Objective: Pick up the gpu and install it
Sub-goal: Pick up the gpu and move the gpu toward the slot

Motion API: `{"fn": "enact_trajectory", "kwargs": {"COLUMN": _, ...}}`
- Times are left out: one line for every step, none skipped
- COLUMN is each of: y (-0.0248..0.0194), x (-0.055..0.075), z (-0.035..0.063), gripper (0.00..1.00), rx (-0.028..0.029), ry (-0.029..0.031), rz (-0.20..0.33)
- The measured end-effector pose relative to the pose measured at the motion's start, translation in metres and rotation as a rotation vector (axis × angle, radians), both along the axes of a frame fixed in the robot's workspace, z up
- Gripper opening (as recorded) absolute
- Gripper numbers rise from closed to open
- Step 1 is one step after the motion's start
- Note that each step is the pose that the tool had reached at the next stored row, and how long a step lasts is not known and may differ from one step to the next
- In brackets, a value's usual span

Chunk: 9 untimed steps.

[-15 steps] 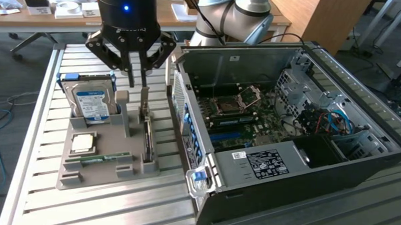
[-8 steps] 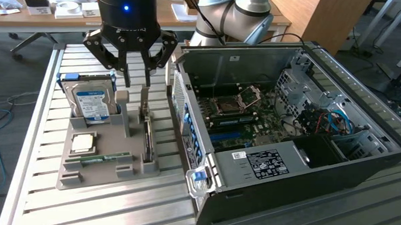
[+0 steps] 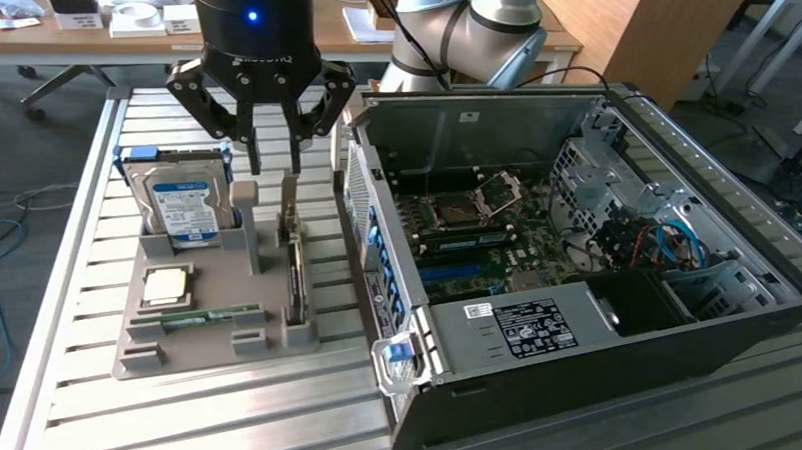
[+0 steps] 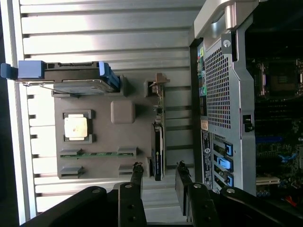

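In the exterior view, the black gripper [image 3: 275,170] hangs at eleven o'clock with its two slim fingers [image 3: 256,160] spread wide and pinching nothing. Its tips sit just above a matte grey moulded holder [image 3: 219,279]. The holder carries four parts:
- one gpu [image 3: 296,281], a thin green card standing on edge at the holder's three o'clock side
- one silver hard drive [image 3: 182,205] with a blue-white label, upright at twelve o'clock
- one square metal-topped processor [image 3: 167,286]
- one slim green RAM stick [image 3: 206,316], standing on its long edge at six o'clock

One open black computer case [image 3: 718,326] lies at three o'clock. The table [image 3: 234,409] is ribbed aluminium slats. Wooden desks and a grey floor lie behind it.

In the wrist view, the gripper [image 4: 158,172] has its fingers apart on either side of the gpu's [image 4: 158,142] near end. The card is seen edge-on, between the holder [image 4: 123,137] and the case's perforated steel panel [image 4: 222,94].
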<state>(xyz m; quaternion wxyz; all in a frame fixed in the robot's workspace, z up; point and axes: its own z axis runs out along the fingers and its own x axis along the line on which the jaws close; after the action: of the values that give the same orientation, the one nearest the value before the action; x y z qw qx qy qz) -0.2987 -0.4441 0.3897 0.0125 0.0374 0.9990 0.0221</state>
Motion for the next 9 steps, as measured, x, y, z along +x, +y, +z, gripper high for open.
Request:
{"fn": "enact_trajectory", "kwargs": {"y": 0.0000, "x": 0.000, "z": -0.0005, "gripper": 0.42, "rx": 0.0001, "ry": -0.0002, "rz": 0.000}}
{"fn": "enact_trajectory", "kwargs": {"y": 0.0000, "x": 0.000, "z": -0.0012, "gripper": 0.42, "rx": 0.0002, "ry": -0.0003, "rz": 0.000}}
{"fn": "enact_trajectory", "kwargs": {"y": 0.0000, "x": 0.000, "z": -0.0022, "gripper": 0.42, "rx": 0.0001, "ry": -0.0002, "rz": 0.000}}
{"fn": "enact_trajectory", "kwargs": {"y": 0.0000, "x": 0.000, "z": -0.0033, "gripper": 0.42, "rx": 0.0001, "ry": -0.0001, "rz": 0.000}}
{"fn": "enact_trajectory", "kwargs": {"y": 0.0000, "x": 0.000, "z": -0.0046, "gripper": 0.42, "rx": 0.0000, "ry": -0.0001, "rz": 0.000}}
{"fn": "enact_trajectory", "kwargs": {"y": 0.0000, "x": 0.000, "z": -0.0060, "gripper": 0.42, "rx": 0.0000, "ry": 0.0000, "rz": 0.000}}
{"fn": "enact_trajectory", "kwargs": {"y": 0.0000, "x": 0.000, "z": -0.0078, "gripper": 0.42, "rx": 0.0001, "ry": -0.0002, "rz": 0.000}}
{"fn": "enact_trajectory", "kwargs": {"y": 0.0000, "x": 0.000, "z": -0.0092, "gripper": 0.42, "rx": 0.0000, "ry": -0.0001, "rz": 0.000}}
{"fn": "enact_trajectory", "kwargs": {"y": 0.0000, "x": 0.000, "z": -0.0105, "gripper": 0.42, "rx": 0.0000, "ry": 0.0000, "rz": 0.000}}
